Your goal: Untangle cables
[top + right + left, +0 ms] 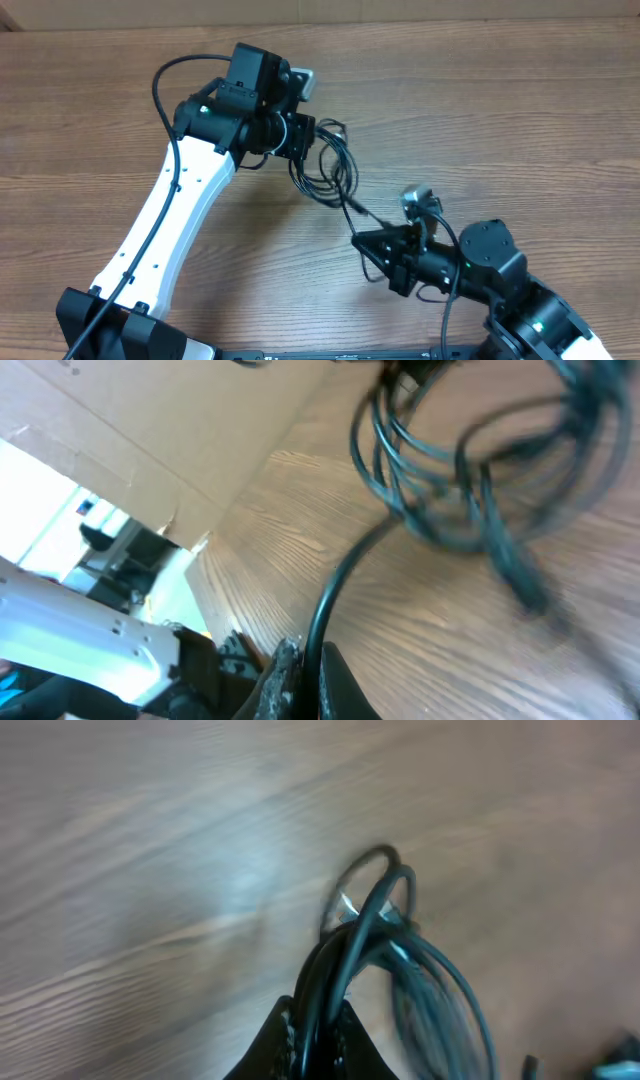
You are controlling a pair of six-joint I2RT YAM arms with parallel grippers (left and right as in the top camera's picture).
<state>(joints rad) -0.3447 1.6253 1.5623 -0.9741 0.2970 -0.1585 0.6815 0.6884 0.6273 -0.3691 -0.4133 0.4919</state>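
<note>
The cables (330, 170) are thin black cords in a loose tangle of loops in mid-table, stretched between both arms. My left gripper (303, 135) is shut on the upper loops; in the left wrist view the cords (375, 915) run up out of the shut jaws (318, 1030). My right gripper (362, 240) is shut on one strand (335, 590) that leads from its jaws (305, 670) up to the looped bundle (470, 480). A plug tip (525, 585) hangs from the bundle.
The wooden table (520, 110) extends all round. A cardboard wall (150, 430) stands beyond the table's far edge. The left arm's white link (175, 220) crosses the left half of the table. A small camera (420, 200) sits on the right wrist.
</note>
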